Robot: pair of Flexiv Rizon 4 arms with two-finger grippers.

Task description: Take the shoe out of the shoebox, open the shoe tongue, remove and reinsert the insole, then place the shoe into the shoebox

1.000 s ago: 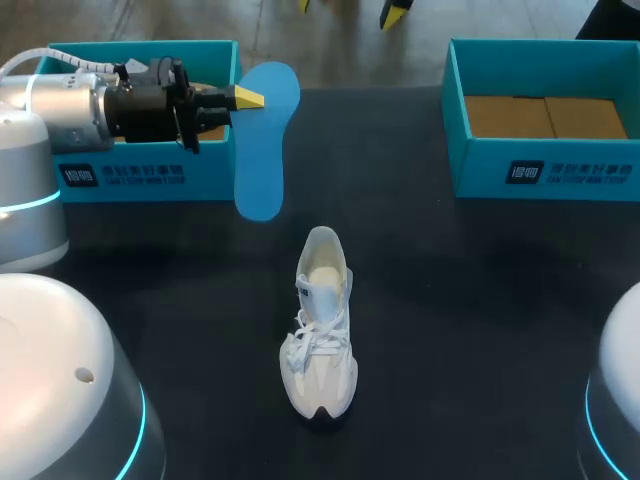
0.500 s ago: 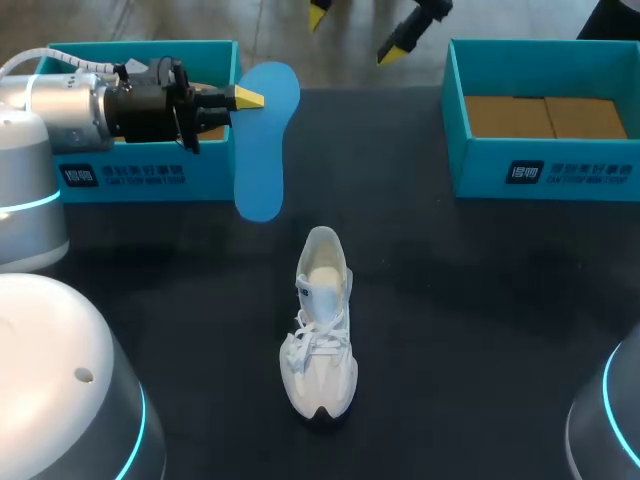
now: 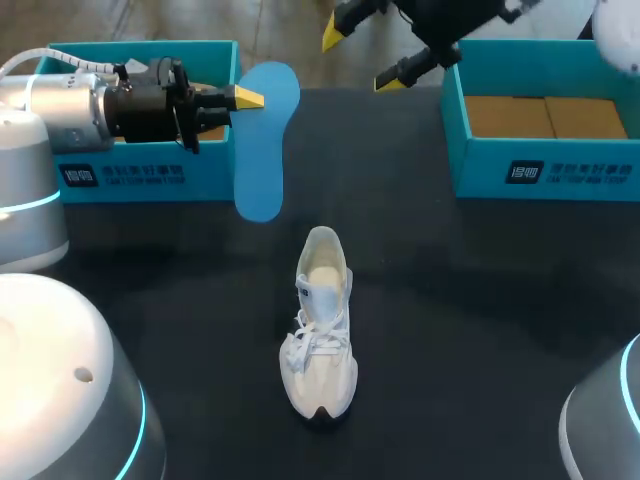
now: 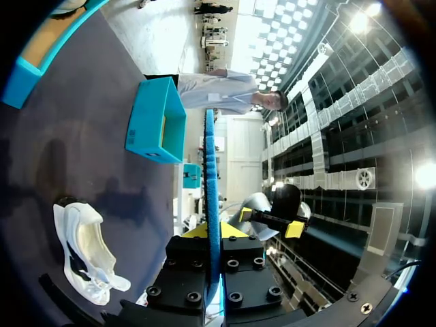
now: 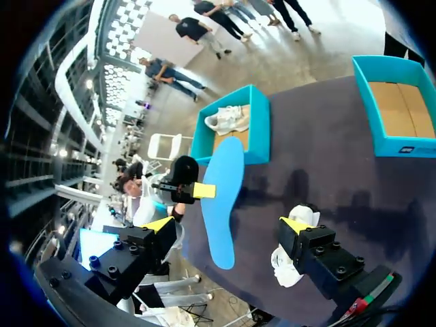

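Note:
The white shoe (image 3: 320,325) stands upright mid-table with its tongue pulled open; the left wrist view shows the shoe (image 4: 85,252) from the side. My left gripper (image 3: 250,97) is shut on the edge of the blue insole (image 3: 262,140), which hangs in the air in front of the left teal shoebox (image 3: 140,170). In its own view the left gripper (image 4: 212,235) clamps the insole (image 4: 212,177) seen edge-on. My right gripper (image 3: 362,58) hovers open at the far edge of the table, above and beyond the insole (image 5: 221,197), which lies ahead of the right gripper (image 5: 228,225).
A second teal shoebox (image 3: 540,170) with a cardboard floor stands at the back right. The left shoebox (image 5: 255,133) holds another white shoe (image 5: 230,120). Dark table surface (image 3: 480,300) surrounds the shoe on all sides.
My right arm has come into the head view from the far side, its open gripper descending toward the held insole. The left arm, insole and shoe have not moved.

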